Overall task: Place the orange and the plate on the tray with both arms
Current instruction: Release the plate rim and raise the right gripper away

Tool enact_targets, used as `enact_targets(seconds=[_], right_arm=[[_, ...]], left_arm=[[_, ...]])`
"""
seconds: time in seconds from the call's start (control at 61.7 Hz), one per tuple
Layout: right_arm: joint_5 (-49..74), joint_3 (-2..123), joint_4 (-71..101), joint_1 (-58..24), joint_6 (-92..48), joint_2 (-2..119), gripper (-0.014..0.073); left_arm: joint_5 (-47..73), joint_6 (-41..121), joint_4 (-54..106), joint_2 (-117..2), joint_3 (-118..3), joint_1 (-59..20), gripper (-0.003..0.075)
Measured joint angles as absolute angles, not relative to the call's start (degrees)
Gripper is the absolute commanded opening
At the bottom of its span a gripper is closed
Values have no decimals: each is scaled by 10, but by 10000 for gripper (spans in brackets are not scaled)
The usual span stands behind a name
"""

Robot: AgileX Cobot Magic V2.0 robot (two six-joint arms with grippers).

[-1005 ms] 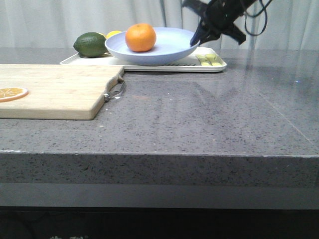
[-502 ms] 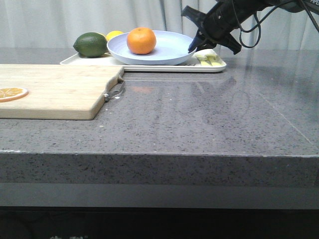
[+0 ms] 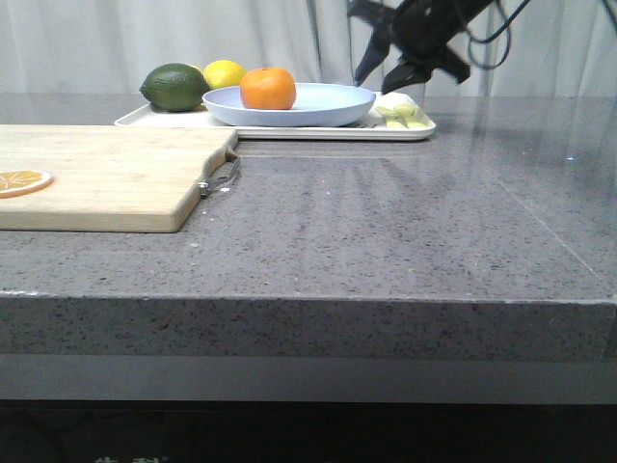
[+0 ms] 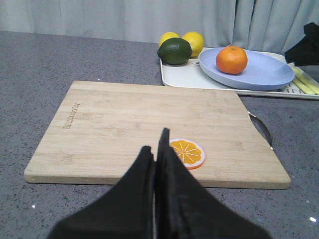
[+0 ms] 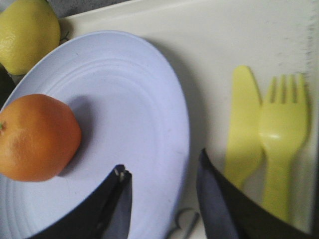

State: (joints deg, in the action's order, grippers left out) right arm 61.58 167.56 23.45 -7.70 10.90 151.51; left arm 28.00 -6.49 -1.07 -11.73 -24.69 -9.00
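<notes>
The orange (image 3: 268,88) sits on the left part of the lavender-blue plate (image 3: 323,106), and the plate lies flat on the cream tray (image 3: 289,131) at the back of the table. My right gripper (image 3: 381,75) is open and empty just above the plate's right rim. In the right wrist view the gripper (image 5: 162,167) has one finger over the plate (image 5: 134,114) and the other over the tray (image 5: 224,45), with the orange (image 5: 37,137) apart from both. My left gripper (image 4: 155,142) is shut and empty over the near edge of the cutting board, far from the tray (image 4: 184,79).
A green avocado (image 3: 175,86) and a yellow lemon (image 3: 224,73) lie on the tray's left part. A yellow knife (image 5: 244,124) and fork (image 5: 281,124) lie on its right part. A wooden cutting board (image 3: 106,174) with an orange slice (image 3: 21,180) is at front left.
The plate with the orange has come down from a tilted, lifted position to lie flat on the tray. My right gripper has let go of the rim and opened.
</notes>
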Motion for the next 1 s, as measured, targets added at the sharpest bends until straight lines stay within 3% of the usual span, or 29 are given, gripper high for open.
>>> enact_targets(seconds=[0.097,0.308,0.664,0.81,1.005], right_arm=[[680,1678,188,-65,114,1481,255],[725,1682,121,-55,115,1410,-69],[726,1660,119,-57,81,1250,-61],[726,1542,111,-57,47,1125,-61],[726,1290,79,-57,0,954,-61]], left_arm=[[280,-65,-11,-117,-247,-90,-18],[280,-65,-11,-117,-247,-90,-18],[280,-65,-11,-117,-247,-90,-18],[280,-65,-11,-117,-247,-90,-18],[280,-65,-11,-117,-245,-90,-18]])
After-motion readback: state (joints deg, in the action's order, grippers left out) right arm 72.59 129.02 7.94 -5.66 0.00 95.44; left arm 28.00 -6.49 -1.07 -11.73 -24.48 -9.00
